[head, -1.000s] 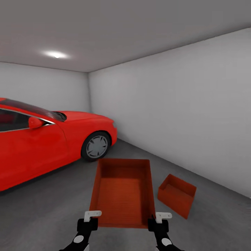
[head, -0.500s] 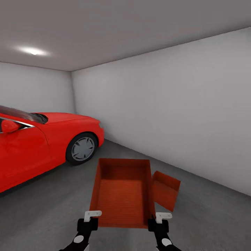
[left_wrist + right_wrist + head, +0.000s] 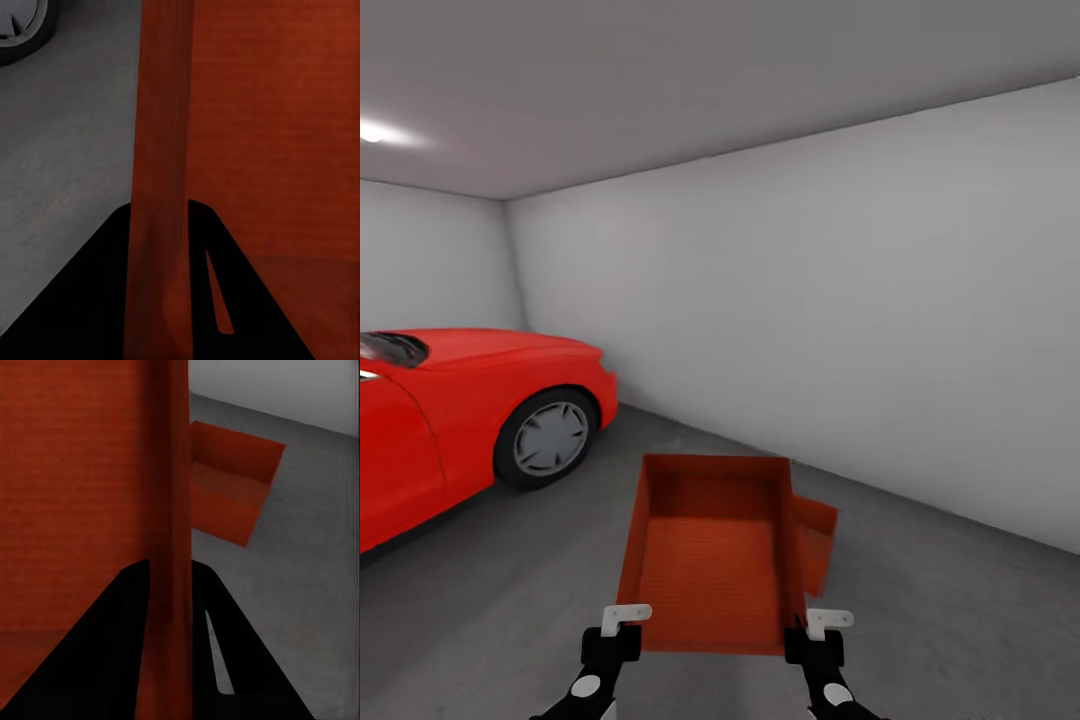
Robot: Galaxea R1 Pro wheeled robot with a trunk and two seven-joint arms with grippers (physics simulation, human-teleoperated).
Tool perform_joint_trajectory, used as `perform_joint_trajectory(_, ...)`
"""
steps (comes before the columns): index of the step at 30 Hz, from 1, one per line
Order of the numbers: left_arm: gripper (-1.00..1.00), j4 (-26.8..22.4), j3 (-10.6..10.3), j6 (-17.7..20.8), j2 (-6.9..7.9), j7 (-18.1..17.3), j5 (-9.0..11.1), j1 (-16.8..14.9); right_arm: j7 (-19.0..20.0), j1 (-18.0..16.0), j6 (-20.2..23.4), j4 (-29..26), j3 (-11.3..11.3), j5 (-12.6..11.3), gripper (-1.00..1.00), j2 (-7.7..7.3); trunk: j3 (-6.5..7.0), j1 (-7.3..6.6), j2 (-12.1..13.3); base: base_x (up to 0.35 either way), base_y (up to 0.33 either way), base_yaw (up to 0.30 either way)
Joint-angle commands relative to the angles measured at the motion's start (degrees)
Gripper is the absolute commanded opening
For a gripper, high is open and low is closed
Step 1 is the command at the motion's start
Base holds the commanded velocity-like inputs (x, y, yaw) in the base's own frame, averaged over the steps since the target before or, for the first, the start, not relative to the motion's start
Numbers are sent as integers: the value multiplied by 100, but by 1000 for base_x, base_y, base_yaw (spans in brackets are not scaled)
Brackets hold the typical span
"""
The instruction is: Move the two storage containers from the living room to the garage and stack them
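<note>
Head view, bins: the carried bin (image 3: 710, 550) hung open-side up between both arms, above the concrete floor (image 3: 490, 600); the second bin (image 3: 815, 545) sat on that floor just beyond its right wall, mostly hidden behind it.
Head view, grippers: the left gripper (image 3: 622, 622) and right gripper (image 3: 818, 624) each met a near corner of the carried bin.
Head view, room: a red car (image 3: 450, 420) stood to the left, a pale wall (image 3: 840, 330) ahead.
Left wrist view: the fingers (image 3: 214, 300) straddled the bin's left wall (image 3: 161, 187), pinching it from both faces; a car wheel (image 3: 22, 30) showed on the floor beyond.
Right wrist view: the fingers (image 3: 217, 652) pinched the right wall (image 3: 172, 510) the same way, and the second bin (image 3: 229, 491) lay on the floor just beside it.
Handling: the bin looked rigid, thin-walled and empty, so probably light; the smooth walls could slip in a pinch.
Hold: gripping both side walls near the rim seemed right, kept level so the bin would not twist.
</note>
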Motion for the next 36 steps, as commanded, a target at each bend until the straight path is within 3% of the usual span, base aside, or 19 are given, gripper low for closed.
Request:
perform_joint_trajectory(1,-100,12,10,-6,7,57,18,-1,79,-9,-104,-330,-120,101,-100,1,-11,5,-8,304,0,-273)
perform_joint_trajectory(10,-100,12,7,-11,7,57,15,-1,79,-11,-104,-330,-121,101,-100,1,-11,5,-8,317,0,-220)
perform_joint_trajectory(36,-100,12,7,-12,7,57,6,-1,74,-11,-104,-330,-121,95,-100,8,-11,5,-8,322,0,-15)
